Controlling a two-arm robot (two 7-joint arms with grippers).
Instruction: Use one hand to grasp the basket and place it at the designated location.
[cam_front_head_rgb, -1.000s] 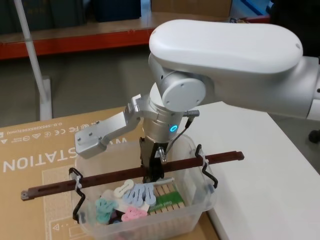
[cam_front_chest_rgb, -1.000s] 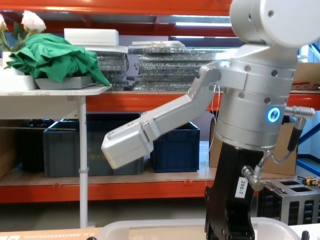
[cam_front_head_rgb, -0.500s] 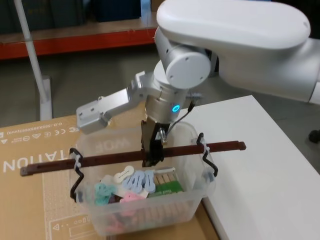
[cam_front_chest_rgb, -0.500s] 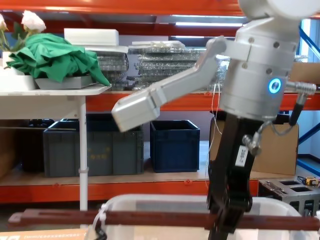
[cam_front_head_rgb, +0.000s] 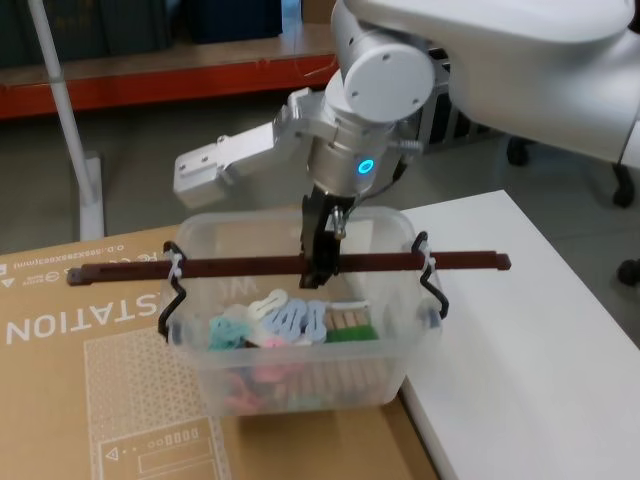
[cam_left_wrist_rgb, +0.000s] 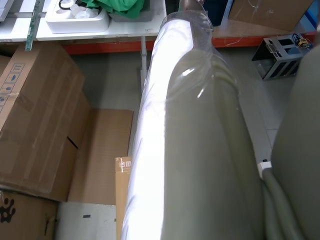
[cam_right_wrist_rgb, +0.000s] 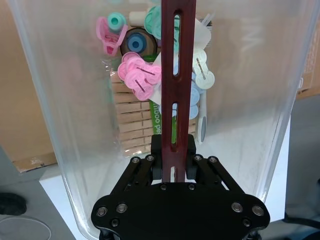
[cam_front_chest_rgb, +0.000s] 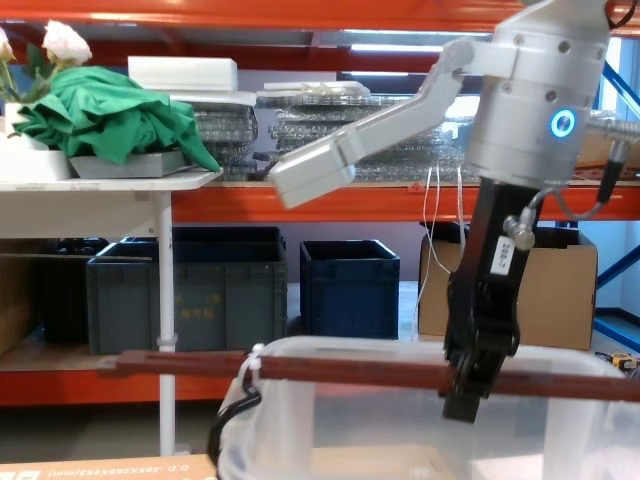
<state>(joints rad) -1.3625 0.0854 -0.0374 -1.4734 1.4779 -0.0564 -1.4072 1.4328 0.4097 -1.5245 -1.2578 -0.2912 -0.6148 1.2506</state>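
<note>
The basket (cam_front_head_rgb: 300, 378) is a clear plastic tub holding colourful pegs (cam_front_head_rgb: 285, 323), with a reddish-brown bar handle (cam_front_head_rgb: 220, 267) across its top. My right gripper (cam_front_head_rgb: 320, 270) is shut on the middle of that handle, and the tub hangs from it above the seam between cardboard and white table. The right wrist view looks down the handle (cam_right_wrist_rgb: 178, 60) into the tub, with the right gripper (cam_right_wrist_rgb: 173, 164) clamped on the bar. From the chest, the right gripper (cam_front_chest_rgb: 470, 388) grips the handle (cam_front_chest_rgb: 330, 368) over the basket (cam_front_chest_rgb: 340, 420).
A white table (cam_front_head_rgb: 520, 350) lies to the right and a brown printed cardboard sheet (cam_front_head_rgb: 80, 400) to the left. A white pole (cam_front_head_rgb: 60, 100) stands at the far left. Dark blue crates (cam_front_chest_rgb: 350, 290) and a cardboard box (cam_front_chest_rgb: 560, 300) sit on the rack behind.
My right gripper has risen with the handle in its grip. The basket has lifted off the cardboard and shifted away from me and a little to the right.
</note>
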